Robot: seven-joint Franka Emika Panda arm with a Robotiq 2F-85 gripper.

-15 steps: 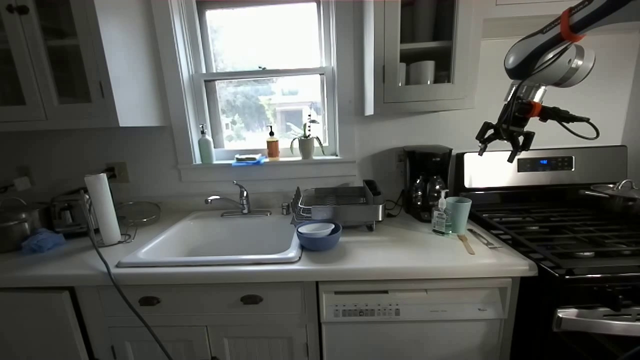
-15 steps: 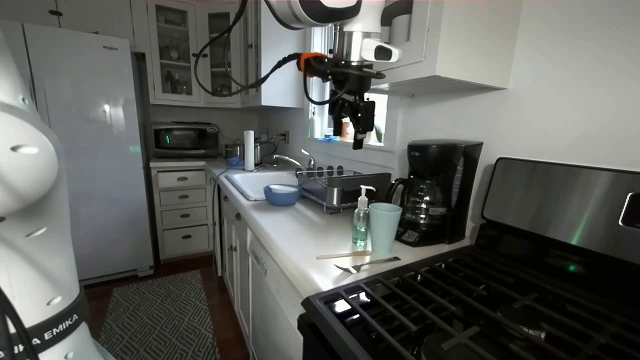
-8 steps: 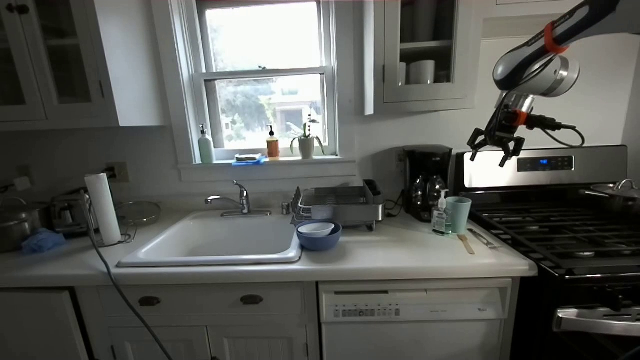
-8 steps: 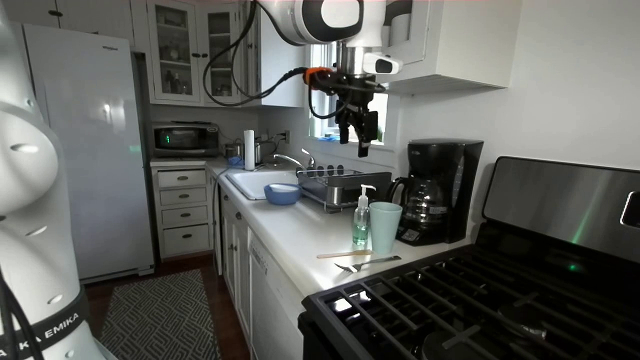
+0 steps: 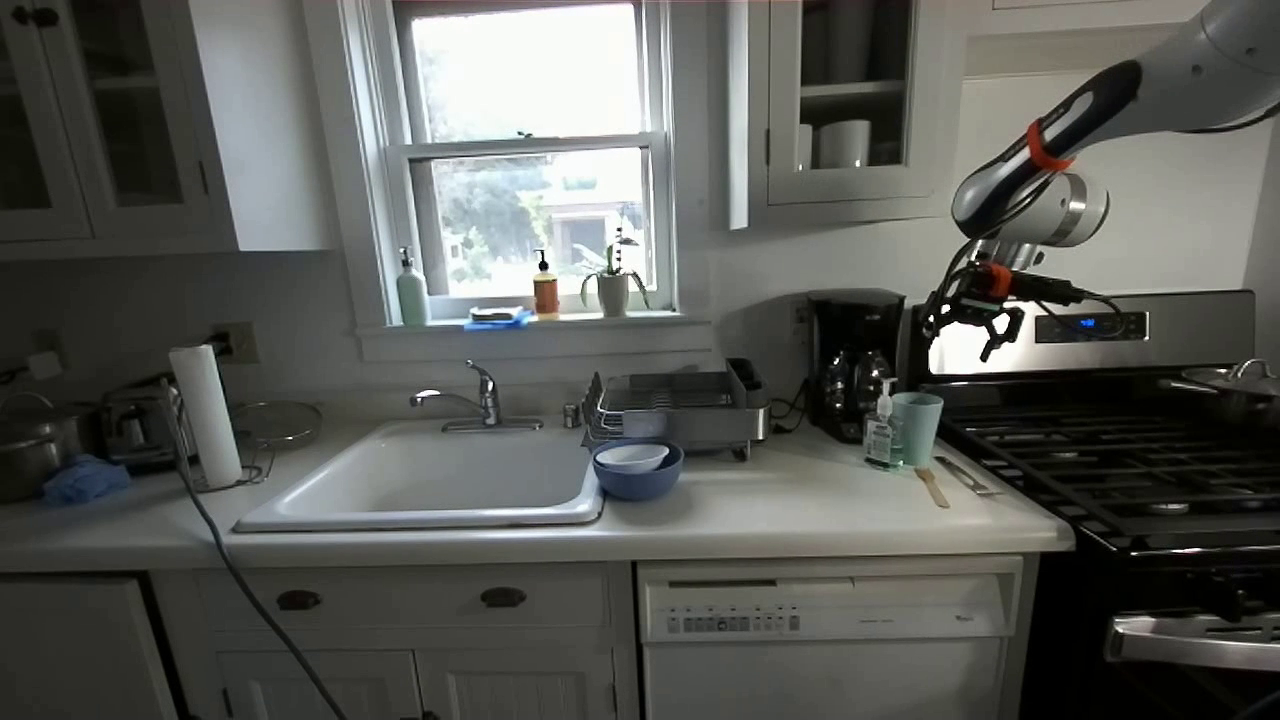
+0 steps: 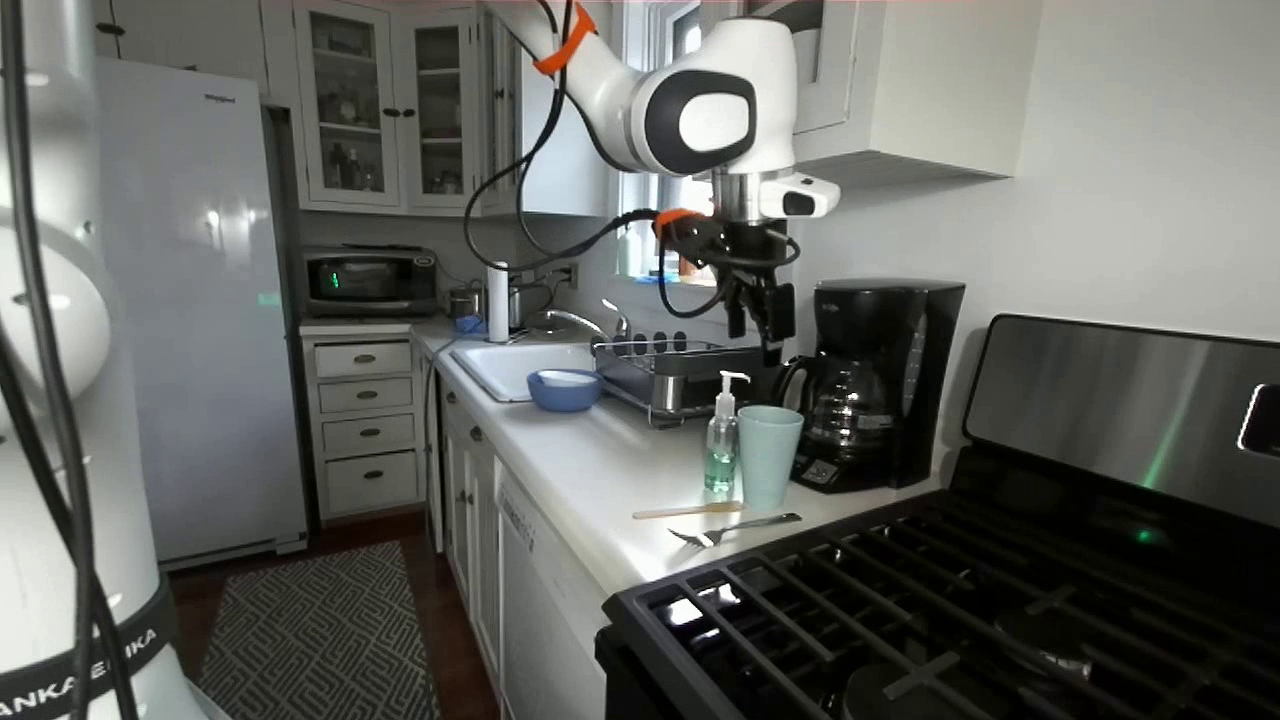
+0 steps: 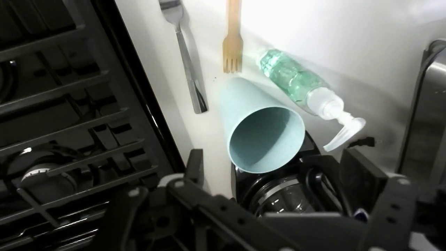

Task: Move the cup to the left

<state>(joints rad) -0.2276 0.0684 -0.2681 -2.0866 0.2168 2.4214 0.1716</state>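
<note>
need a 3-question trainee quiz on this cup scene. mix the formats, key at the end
1. Multiple choice: how is the cup set on the counter?
A) upside down
B) on its side
C) upright

2. True or false: the end effector is open and holds nothing.

3. Short answer: which lies nearer the stove, the metal fork or the wooden fork?

Key: 1. C; 2. True; 3. The metal fork.
</note>
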